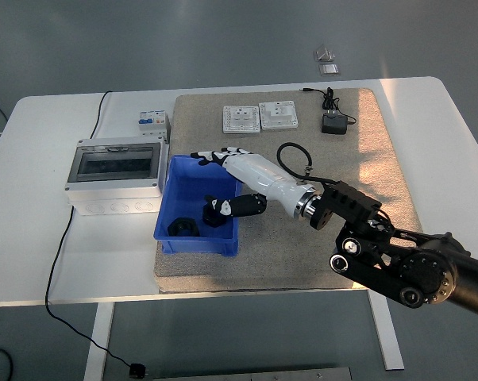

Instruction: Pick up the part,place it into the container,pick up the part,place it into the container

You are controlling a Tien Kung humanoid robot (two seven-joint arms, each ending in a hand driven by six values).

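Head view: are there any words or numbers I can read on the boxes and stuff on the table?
No text can be read anywhere.
Circuit breaker: small markings, too blurred to read.
Grey box with the dark window: no label shows.
Two white socket plates: no print visible.
Blue bin: no print visible.
Black adapter: no print visible.

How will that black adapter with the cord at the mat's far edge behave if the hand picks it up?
The black power adapter looks like a small rigid block, so probably firm to pinch and light. Its thin cord lies loosely coiled beside it, so it would likely dangle and drag, perhaps snagging on the mat.
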